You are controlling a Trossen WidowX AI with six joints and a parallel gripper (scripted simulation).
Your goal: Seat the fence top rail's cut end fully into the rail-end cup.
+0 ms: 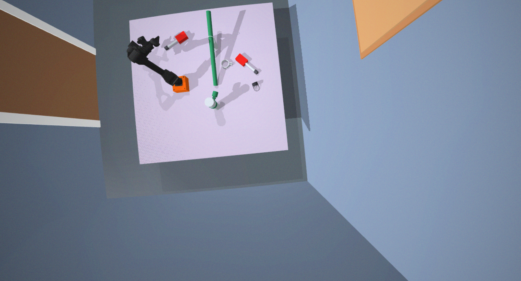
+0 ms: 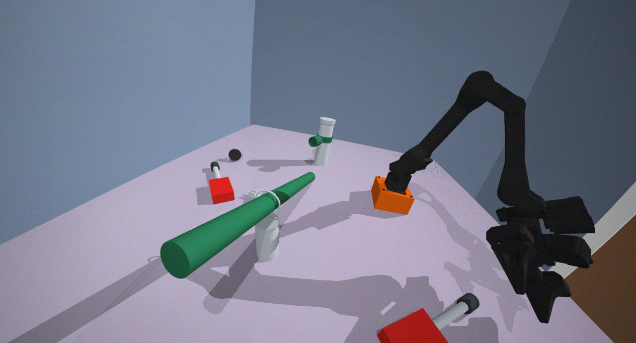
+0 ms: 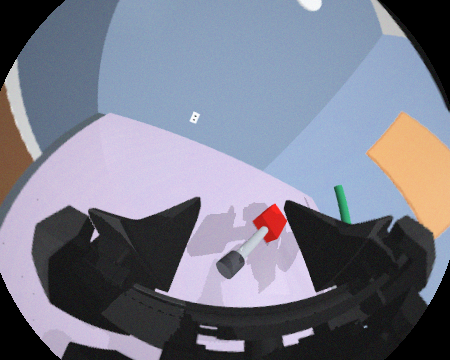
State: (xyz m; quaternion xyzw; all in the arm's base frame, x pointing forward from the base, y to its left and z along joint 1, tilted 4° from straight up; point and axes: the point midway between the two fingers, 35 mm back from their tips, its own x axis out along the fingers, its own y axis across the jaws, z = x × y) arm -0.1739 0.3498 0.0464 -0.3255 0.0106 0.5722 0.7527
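The green top rail [image 1: 211, 49] [image 2: 231, 220] runs through the white loop cap [image 1: 213, 38] [image 2: 274, 195] on a short white post [image 2: 267, 240]. Its cut end stops a short gap away from the green rail-end cup [image 1: 215, 94] [image 2: 315, 140]. The cup hangs on a green brace band [image 2: 327, 138] just below the cap of the big white post [image 1: 210, 102] [image 2: 324, 149]. My gripper [image 1: 156, 41] [image 2: 533, 299] [image 3: 244, 203] is open and empty, far from the rail, at the table's edge. A tip of the rail [image 3: 343, 203] shows in the wrist view.
A red-headed tool [image 1: 180, 37] [image 2: 413, 325] [image 3: 271, 220] lies just ahead of my fingers. A second red tool [image 1: 241, 60] [image 2: 220, 189], a loose metal ring [image 1: 224, 60] and a small black clip [image 1: 256, 84] [image 2: 234, 154] lie beyond the rail. The arm's orange base [image 1: 180, 85] [image 2: 391, 201] stands near the big post.
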